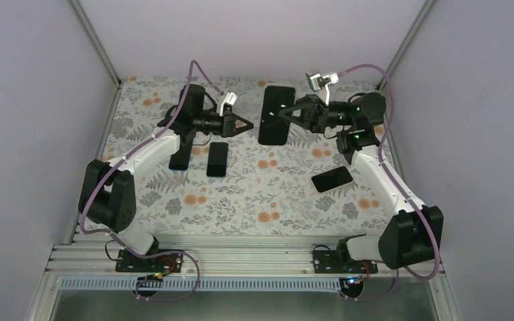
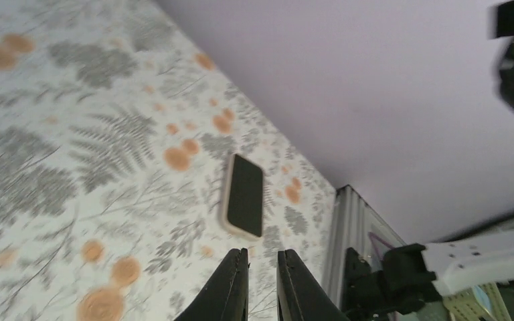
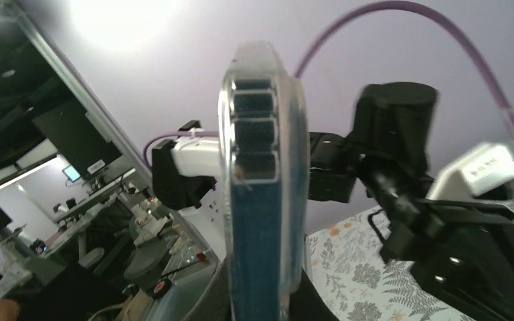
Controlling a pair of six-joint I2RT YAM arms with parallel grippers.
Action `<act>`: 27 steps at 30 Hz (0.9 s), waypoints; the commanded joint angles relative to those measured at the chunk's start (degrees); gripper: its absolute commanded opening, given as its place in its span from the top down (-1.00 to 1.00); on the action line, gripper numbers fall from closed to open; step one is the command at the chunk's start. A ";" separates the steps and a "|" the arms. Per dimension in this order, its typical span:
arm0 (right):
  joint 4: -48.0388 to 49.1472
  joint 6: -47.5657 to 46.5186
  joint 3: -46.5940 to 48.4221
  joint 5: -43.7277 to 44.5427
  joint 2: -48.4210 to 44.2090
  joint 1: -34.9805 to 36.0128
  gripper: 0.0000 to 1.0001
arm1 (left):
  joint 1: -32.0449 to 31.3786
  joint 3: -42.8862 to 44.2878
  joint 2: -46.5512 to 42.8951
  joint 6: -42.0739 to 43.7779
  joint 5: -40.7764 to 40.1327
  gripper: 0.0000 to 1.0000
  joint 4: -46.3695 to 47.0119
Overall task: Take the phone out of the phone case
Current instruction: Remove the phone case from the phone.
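Note:
My right gripper (image 1: 289, 114) is shut on a phone in a clear case (image 1: 276, 115) and holds it raised above the far middle of the table. In the right wrist view the phone (image 3: 260, 200) shows edge-on, blue inside the clear case, between my right gripper's fingers (image 3: 261, 297). My left gripper (image 1: 246, 125) points right, its tip just left of the held phone and apart from it. In the left wrist view my left gripper (image 2: 262, 257) has its jaws almost together with nothing between them.
A black phone (image 1: 217, 159) lies on the floral table (image 1: 241, 200), with another dark phone (image 1: 181, 157) beside it, partly under the left arm. A further phone (image 1: 332, 178) lies at the right, showing in a pale case in the left wrist view (image 2: 244, 196). Walls enclose three sides.

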 commanded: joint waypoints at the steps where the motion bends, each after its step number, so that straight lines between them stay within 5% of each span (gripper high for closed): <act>1: 5.72 3.09 1.34 -2.14 -2.00 0.42 0.92 | 0.72 -0.63 0.28 -0.75 -3.48 0.76 -0.69; 4: 4.43 2.20 1.61 -1.78 -1.85 0.29 0.92 | 0.85 -0.46 -0.40 -1.16 0.25 0.72 1.33; 12: -0.96 0.12 1.95 1.79 -1.49 -2.12 0.92 | 0.91 1.10 -7.88 0.85 13.65 0.15 6.44; 18: -1.92 1.45 1.44 4.53 -0.51 -3.65 0.92 | 0.76 0.83 -10.19 1.89 16.54 -0.12 5.61; 27: -1.84 2.19 0.54 5.07 -1.14 -3.78 0.92 | -3.37 4.03 -8.99 5.77 14.46 -0.21 0.84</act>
